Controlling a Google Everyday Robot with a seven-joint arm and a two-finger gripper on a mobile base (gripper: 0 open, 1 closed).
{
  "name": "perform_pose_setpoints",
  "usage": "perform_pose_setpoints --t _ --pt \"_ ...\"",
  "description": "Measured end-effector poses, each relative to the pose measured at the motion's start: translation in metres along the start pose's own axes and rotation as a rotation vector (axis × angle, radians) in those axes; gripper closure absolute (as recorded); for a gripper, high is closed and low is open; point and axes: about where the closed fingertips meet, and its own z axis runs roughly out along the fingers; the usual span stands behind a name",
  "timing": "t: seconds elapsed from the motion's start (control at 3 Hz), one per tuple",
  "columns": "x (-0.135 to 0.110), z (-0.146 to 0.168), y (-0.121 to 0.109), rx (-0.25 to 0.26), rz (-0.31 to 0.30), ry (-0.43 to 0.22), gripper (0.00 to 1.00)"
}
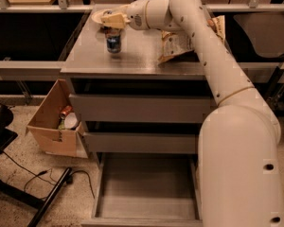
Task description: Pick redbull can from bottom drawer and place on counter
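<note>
The redbull can point(113, 41) is dark blue and silver and is held upright just above the grey counter point(137, 56), left of its middle. My gripper point(113, 22) reaches in from the right on the white arm, and its pale fingers close over the top of the can. The bottom drawer point(146, 193) is pulled open at the foot of the cabinet, and its flat grey floor holds nothing.
A crumpled chip bag point(180, 44) lies on the counter to the right of the can. A white plate point(99, 17) sits behind the can. A cardboard box point(49, 126) with a reddish can point(65, 111) stands on the floor at the left, near cables point(47, 174). The two upper drawers point(142, 109) are partly open.
</note>
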Motion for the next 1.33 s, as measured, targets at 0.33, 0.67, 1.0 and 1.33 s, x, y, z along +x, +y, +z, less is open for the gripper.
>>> perform_pose_setpoints --t 0.33,0.67,1.0,1.33 --pt "0.0018 0.0028 -0.0005 0.005 0.0 0.001 0.83" --pt "0.0018 0.0029 -0.0005 0.005 0.0 0.001 0.59" --pt "0.0018 0.0029 -0.0005 0.005 0.0 0.001 0.37" --pt "0.0018 0.0029 -0.0004 0.004 0.0 0.001 0.13"
